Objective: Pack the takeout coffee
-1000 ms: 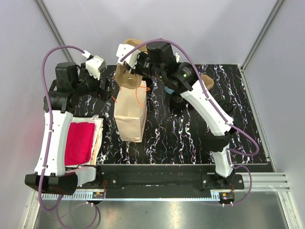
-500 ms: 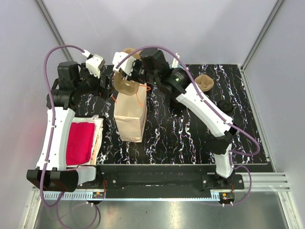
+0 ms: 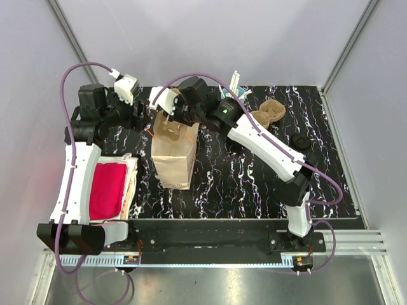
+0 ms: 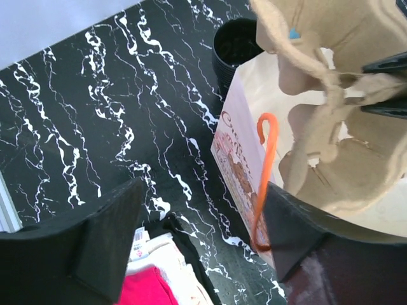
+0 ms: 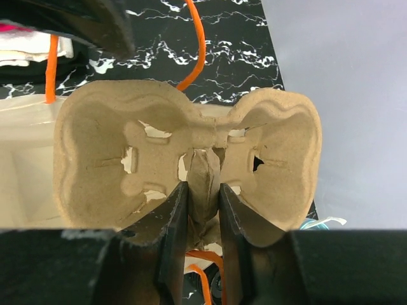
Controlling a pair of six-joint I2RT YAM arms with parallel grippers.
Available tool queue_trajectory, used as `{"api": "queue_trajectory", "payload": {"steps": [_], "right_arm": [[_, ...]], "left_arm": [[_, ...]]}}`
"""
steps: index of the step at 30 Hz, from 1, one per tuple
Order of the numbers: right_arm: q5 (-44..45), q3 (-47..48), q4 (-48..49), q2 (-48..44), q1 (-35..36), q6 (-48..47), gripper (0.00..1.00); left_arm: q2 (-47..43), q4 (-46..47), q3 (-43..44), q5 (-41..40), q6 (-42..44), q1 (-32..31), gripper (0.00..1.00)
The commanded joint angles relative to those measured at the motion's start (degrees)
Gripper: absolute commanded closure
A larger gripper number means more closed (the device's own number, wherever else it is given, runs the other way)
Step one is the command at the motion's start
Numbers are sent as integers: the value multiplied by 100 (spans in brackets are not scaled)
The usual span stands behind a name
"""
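The takeout coffee (image 3: 300, 141), a small black cup with a black lid, stands at the right of the table, far from both grippers. My right gripper (image 3: 173, 113) is shut on the centre ridge of a brown pulp cup carrier (image 5: 191, 159) and holds it over the open mouth of the brown paper bag (image 3: 173, 152). In the right wrist view the gripper (image 5: 202, 203) pinches that ridge. My left gripper (image 4: 203, 241) is open beside the bag's left wall, next to an orange handle (image 4: 264, 171).
A second pulp carrier (image 3: 270, 113) lies at the back right. A light-blue cup of white straws (image 3: 238, 95) stands behind my right arm. A lidless black cup (image 4: 236, 44) stands behind the bag. A pink cloth (image 3: 105, 189) lies at the left.
My right gripper has lowered the pulp carrier towards the bag's mouth, uncovering the second carrier and the lidded cup. My left arm has barely moved.
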Motion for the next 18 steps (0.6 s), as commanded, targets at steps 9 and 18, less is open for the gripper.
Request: {"api": "queue_trajectory", "payload": {"steps": [9, 18], "right_arm": [[69, 154, -910, -536, 374, 160, 71], [-44, 257, -1120, -704, 418, -227, 71]], "left_arm": [[43, 390, -102, 96, -29, 31, 48], [43, 390, -146, 26, -81, 31, 75]]}}
